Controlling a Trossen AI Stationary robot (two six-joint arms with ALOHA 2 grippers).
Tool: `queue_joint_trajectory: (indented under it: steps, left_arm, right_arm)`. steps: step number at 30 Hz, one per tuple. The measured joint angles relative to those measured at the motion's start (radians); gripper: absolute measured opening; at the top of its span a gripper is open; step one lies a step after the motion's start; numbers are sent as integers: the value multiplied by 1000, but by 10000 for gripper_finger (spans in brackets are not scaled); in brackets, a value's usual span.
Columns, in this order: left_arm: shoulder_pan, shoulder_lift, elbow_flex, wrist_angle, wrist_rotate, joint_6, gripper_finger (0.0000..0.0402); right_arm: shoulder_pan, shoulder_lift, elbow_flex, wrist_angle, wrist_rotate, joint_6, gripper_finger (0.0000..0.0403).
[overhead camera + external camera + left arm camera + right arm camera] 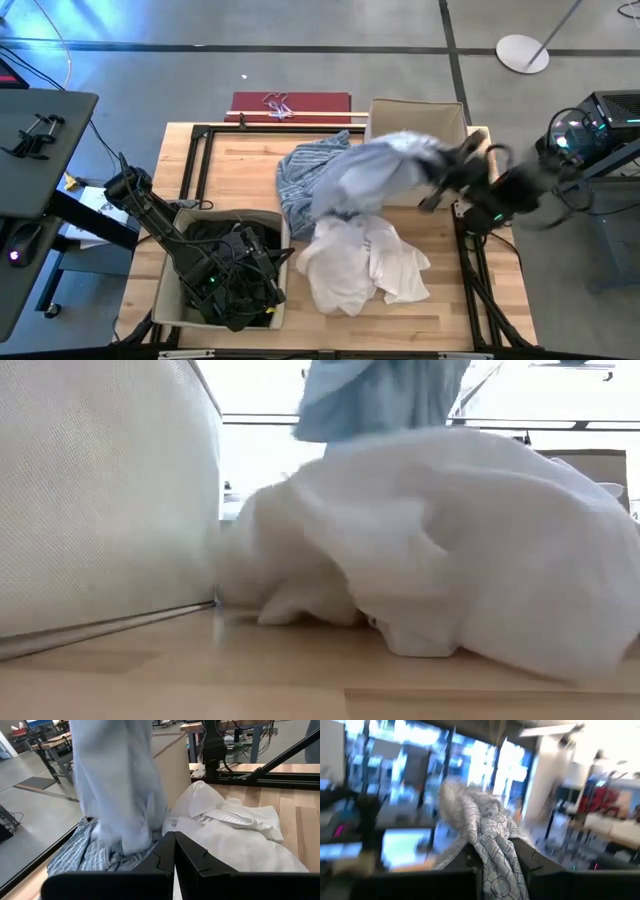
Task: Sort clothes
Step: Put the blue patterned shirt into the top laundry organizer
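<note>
My right gripper [452,172] is shut on a pale blue patterned garment [380,165], lifted above the table's middle. The garment also shows in the low view [380,395] and the left wrist view [115,785]. Under it a blue-white plaid shirt [305,175] lies on the table. Crumpled white pieces [360,262] lie near the front. My left gripper [174,857] is shut and empty, over a beige box [165,290] that holds dark clothes [215,232]. My right gripper pinches a bunched fold of the pale garment [492,845] between its two fingers. The cloth stands up above the fingers and drapes down between them. The rest trails toward the table's left, lifted above the plaid shirt; whether its lower end touches the shirt, I cannot tell.
A second beige box [415,112] stands at the far right, behind the lifted garment. A dark red flat thing [290,103] lies at the far edge. A black frame [195,150] runs round the tabletop. Bare wood [240,170] shows at the far left.
</note>
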Motion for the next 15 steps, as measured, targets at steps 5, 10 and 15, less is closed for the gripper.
queue_joint_trajectory:
  steps: [5, 10, 15]
  left_arm:
    - [0, 0, 0, 0, 0, 0, 0]
    - [0, 0, 0, 0, 0, 0, 0]
    - [0, 0, 0, 0, 0, 0, 0]
  right_arm:
    - [0, -53, 0, 492, -83, -440, 28]
    - [0, -66, 55, 866, -198, -793, 28]
    - [-28, -63, 190, 862, -73, -988, 28]
